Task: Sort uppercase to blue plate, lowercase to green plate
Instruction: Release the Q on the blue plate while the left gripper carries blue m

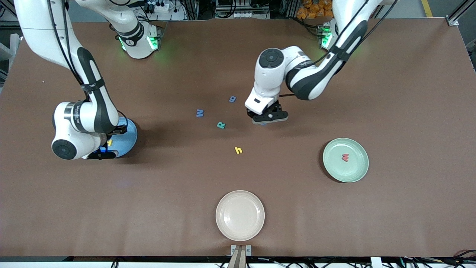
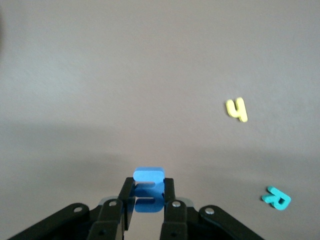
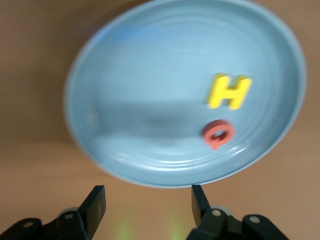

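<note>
My left gripper [image 2: 148,200] is shut on a blue lowercase m [image 2: 148,186], well above the table beside the teal R [image 1: 221,125]. In the front view this gripper [image 1: 265,120] is near the table's middle. A yellow h [image 1: 238,150], a blue W [image 1: 200,112] and a blue g [image 1: 232,99] lie loose nearby. My right gripper [image 3: 148,200] stands open and empty over the rim of the blue plate [image 3: 150,100], which holds a yellow H [image 3: 229,91] and a red Q [image 3: 218,134]. The green plate [image 1: 357,167] holds a red m [image 1: 345,157].
A beige plate [image 1: 240,215] sits close to the front camera's edge of the table, with nothing on it. The right arm covers much of the blue plate [image 1: 130,136] in the front view. Brown tabletop stretches between the plates.
</note>
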Robot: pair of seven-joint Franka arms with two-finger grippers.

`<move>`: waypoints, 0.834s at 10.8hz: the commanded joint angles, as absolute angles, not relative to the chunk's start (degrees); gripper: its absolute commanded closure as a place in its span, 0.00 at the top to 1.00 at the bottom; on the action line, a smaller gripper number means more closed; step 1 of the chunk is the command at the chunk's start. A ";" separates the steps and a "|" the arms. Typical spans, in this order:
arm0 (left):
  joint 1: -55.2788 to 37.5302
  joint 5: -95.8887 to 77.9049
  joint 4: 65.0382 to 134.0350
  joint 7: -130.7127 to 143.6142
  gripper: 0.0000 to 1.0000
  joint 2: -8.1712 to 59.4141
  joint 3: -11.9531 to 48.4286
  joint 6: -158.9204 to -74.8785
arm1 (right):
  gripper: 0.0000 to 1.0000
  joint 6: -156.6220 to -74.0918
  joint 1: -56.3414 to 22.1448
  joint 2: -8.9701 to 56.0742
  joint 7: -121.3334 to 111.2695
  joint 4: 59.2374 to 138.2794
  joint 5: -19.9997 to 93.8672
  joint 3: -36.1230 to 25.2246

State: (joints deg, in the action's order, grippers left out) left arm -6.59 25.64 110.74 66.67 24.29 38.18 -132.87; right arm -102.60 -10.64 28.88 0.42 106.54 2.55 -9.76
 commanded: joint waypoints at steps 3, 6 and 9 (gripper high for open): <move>10.42 19.52 104.95 50.83 0.00 21.97 48.23 -120.16 | 0.78 -102.04 -13.09 25.84 13.59 107.58 5.80 -3.54; 28.59 19.25 104.94 40.20 0.00 22.15 58.76 -117.26 | 0.82 -105.28 -13.88 25.84 26.78 107.66 6.06 3.67; 41.45 19.16 104.94 29.66 0.00 22.15 64.15 -113.13 | 0.82 -109.85 -17.03 25.84 37.67 108.10 6.15 6.67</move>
State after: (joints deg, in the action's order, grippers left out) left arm 36.69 20.61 104.74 34.59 22.54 61.63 -115.27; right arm -107.92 -15.52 27.24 32.69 106.59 5.45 5.82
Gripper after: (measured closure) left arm 0.731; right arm 0.181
